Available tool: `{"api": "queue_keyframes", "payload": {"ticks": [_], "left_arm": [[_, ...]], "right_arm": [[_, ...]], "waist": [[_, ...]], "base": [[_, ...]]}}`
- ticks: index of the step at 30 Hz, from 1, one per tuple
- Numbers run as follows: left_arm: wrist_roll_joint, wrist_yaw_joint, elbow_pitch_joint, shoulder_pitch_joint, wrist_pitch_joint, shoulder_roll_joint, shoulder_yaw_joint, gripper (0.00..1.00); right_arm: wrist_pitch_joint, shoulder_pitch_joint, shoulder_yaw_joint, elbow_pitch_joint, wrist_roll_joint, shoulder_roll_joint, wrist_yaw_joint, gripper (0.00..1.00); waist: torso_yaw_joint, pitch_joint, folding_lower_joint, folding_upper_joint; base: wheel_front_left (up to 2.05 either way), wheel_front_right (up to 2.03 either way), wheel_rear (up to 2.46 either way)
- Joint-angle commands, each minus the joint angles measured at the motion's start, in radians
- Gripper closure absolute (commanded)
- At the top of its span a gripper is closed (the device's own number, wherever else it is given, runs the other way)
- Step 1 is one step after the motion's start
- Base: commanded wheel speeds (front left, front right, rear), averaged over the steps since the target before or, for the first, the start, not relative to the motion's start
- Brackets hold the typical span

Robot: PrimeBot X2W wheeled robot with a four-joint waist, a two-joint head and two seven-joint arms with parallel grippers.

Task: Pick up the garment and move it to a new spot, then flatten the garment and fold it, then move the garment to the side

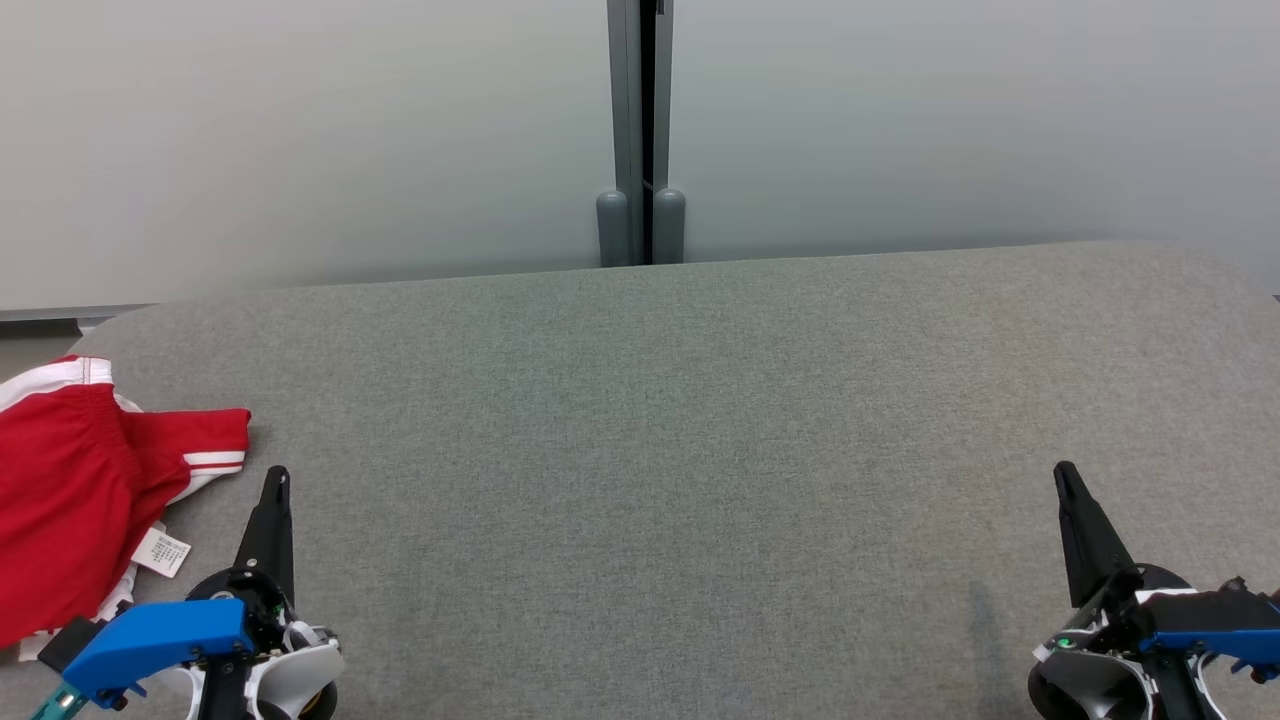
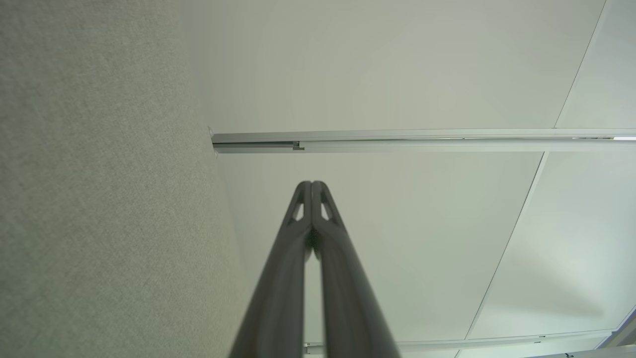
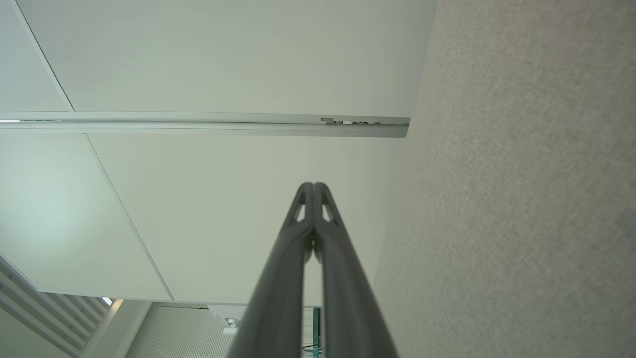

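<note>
A red fabric garment [image 1: 70,480] with white stripes and a gathered waistband is laid crumpled at the left edge of the wide grey cloth-covered counter [image 1: 700,400], toward the near corner. A small white printed label [image 1: 160,551] is seen at its near side, resting on the grey cloth. Part of the garment is cut off by the border of the head view, so it possibly hangs over the counter's edge; this cannot be decided.

The left gripper [image 1: 277,478] is held low over the near left part of the counter, just beside the garment and the label but apart from both. Its jaws are pressed fully together and nothing is held between them. The right gripper [image 1: 1063,472] is held over the near right part of the counter, well apart from the garment, and its jaws are likewise closed tight on nothing. The long dark fingers [image 1: 268,540] of both grippers are pointed toward the far edge of the counter. Behind that edge, pale wall panels [image 1: 300,130] are joined by a narrow grey post [image 1: 640,130].
</note>
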Motion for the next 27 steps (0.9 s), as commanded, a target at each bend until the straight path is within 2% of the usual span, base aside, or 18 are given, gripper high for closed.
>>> {"api": "queue_keyframes", "payload": {"ticks": [1, 27], "left_arm": [[-0.005, -0.004, -0.004, -0.01, 0.003, -0.001, 0.001, 1.0], [-0.005, -0.004, -0.004, -0.01, 0.003, -0.001, 0.001, 1.0]], "right_arm": [[0.002, -0.012, 0.0, 0.001, 0.0, 0.001, 0.0, 1.0], [0.002, -0.012, 0.0, 0.001, 0.0, 0.001, 0.0, 1.0]], "waist": [[0.0, 0.0, 0.0, -0.0001], [0.0, 0.0, 0.0, -0.0001]], "base": [[0.0, 0.0, 0.0], [0.0, 0.0, 0.0]]}}
